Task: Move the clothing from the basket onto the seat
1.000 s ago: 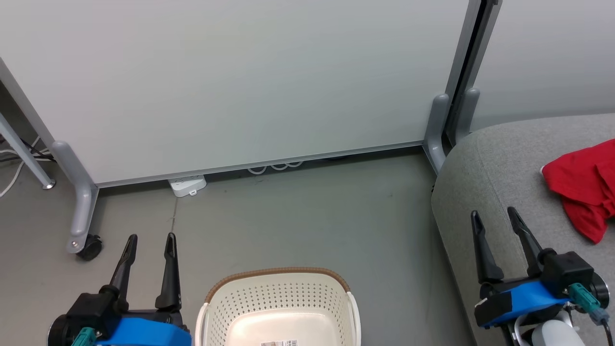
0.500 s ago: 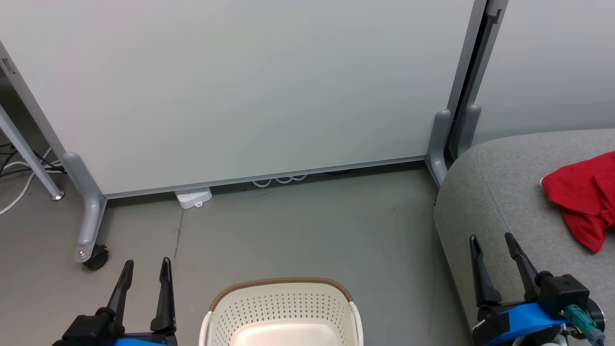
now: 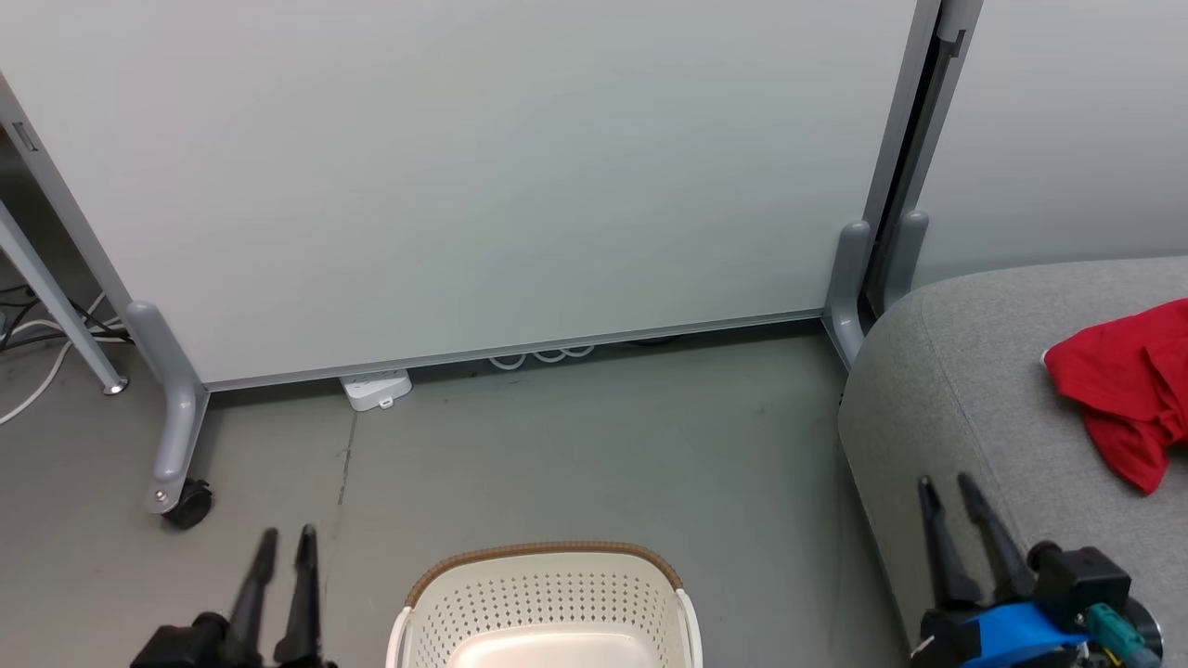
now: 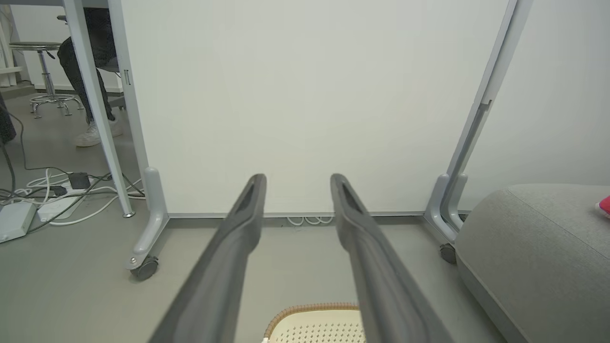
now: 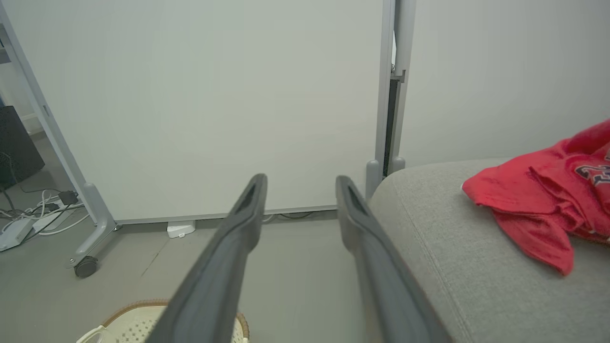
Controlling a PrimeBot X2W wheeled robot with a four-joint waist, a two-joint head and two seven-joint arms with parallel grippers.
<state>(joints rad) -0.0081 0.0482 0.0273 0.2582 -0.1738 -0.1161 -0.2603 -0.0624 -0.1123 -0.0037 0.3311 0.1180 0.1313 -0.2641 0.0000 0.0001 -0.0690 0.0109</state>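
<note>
The robot's left gripper (image 3: 288, 533) and right gripper (image 3: 945, 482) are each hanging with their two dark fingers parted by a narrow gap, gripping nothing and touching nothing. The left one is hovering over the grey floor (image 3: 594, 436) just left of the basket (image 3: 543, 552); the right one is hovering at the left edge of the seat (image 3: 947, 390).

The clothing (image 3: 1123, 380) is lying crumpled on the seat, well apart from the basket and off to the right of the right gripper. The head view's right edge is cutting it off, and in the right wrist view a scrap of dark lettering (image 5: 593, 174) is showing on it, too folded to read. The basket is standing on the floor between the two grippers, its near half cut off by the bottom of the frame. The left gripper's fingers are blurring in the head view.

A pale partition panel (image 3: 464, 186) on grey legs is closing off the space behind, one caster (image 3: 190, 506) resting on the floor and a white power strip (image 3: 376, 388) lying at its foot. Beyond the panel, in the left wrist view, cables (image 4: 71, 195) are trailing across the floor near a stool (image 4: 45, 71) and a person's leg and shoe (image 4: 88, 136).
</note>
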